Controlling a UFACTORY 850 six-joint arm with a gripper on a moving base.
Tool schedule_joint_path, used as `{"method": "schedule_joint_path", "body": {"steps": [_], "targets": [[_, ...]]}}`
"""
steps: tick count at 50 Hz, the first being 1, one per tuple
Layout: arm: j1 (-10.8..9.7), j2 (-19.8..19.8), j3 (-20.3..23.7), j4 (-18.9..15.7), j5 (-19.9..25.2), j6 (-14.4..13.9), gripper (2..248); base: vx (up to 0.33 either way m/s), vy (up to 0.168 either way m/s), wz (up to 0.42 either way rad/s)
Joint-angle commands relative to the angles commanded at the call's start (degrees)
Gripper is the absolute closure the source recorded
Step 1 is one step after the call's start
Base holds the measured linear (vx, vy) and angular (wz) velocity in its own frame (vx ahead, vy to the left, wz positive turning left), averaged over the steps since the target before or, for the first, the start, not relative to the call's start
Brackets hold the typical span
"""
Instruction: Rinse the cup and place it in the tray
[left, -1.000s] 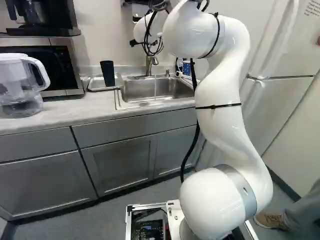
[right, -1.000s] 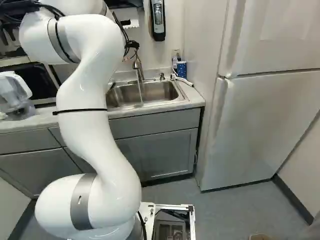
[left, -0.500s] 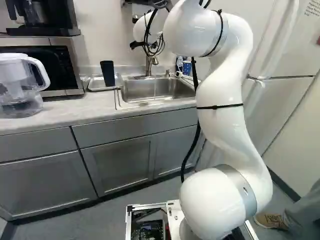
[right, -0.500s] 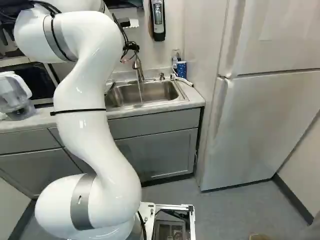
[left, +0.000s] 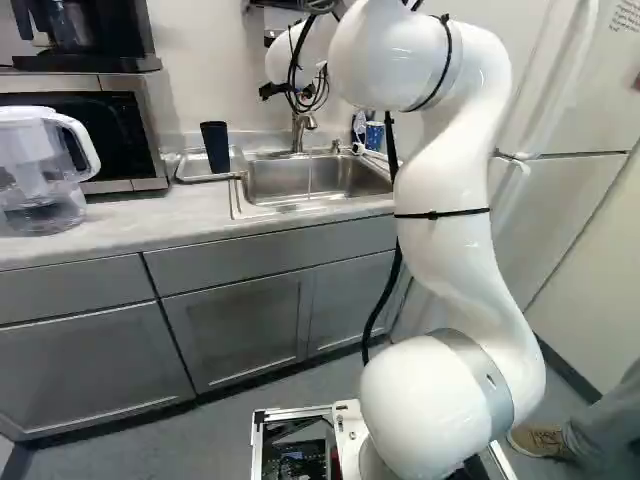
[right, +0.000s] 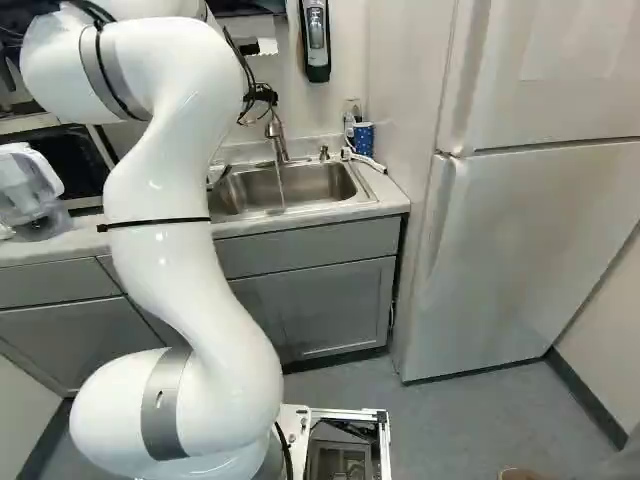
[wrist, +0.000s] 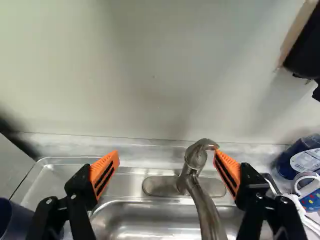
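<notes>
The dark tumbler (left: 216, 147) stands upright in the metal tray (left: 190, 166) beside the sink (left: 265, 185), so placing looks done, though whether it was rinsed I cannot tell. The pincer (wrist: 166, 156) is spread and empty by the faucet (wrist: 192, 181); water (right: 281, 186) runs, probably needing shutting off. A microwave (left: 148, 130) backs the pale counter (left: 130, 225), with a refrigerator (right: 530, 240) beyond.

Shiny metal sink (right: 320, 183), smooth metal faucet (wrist: 204, 205), glossy arm (left: 440, 260), matt cabinets (left: 240, 325), clear plastic pitcher (left: 40, 205)
</notes>
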Motion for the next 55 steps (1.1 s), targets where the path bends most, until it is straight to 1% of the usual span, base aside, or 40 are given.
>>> {"method": "schedule_joint_path", "body": {"steps": [31, 55], "targets": [[0.8, 6.3, 7.7, 0.0, 0.0, 0.0, 3, 0.000, 0.000, 0.000], [2.5, 11.9, 14.4, 0.0, 0.0, 0.0, 3, 0.000, 0.000, 0.000]]}}
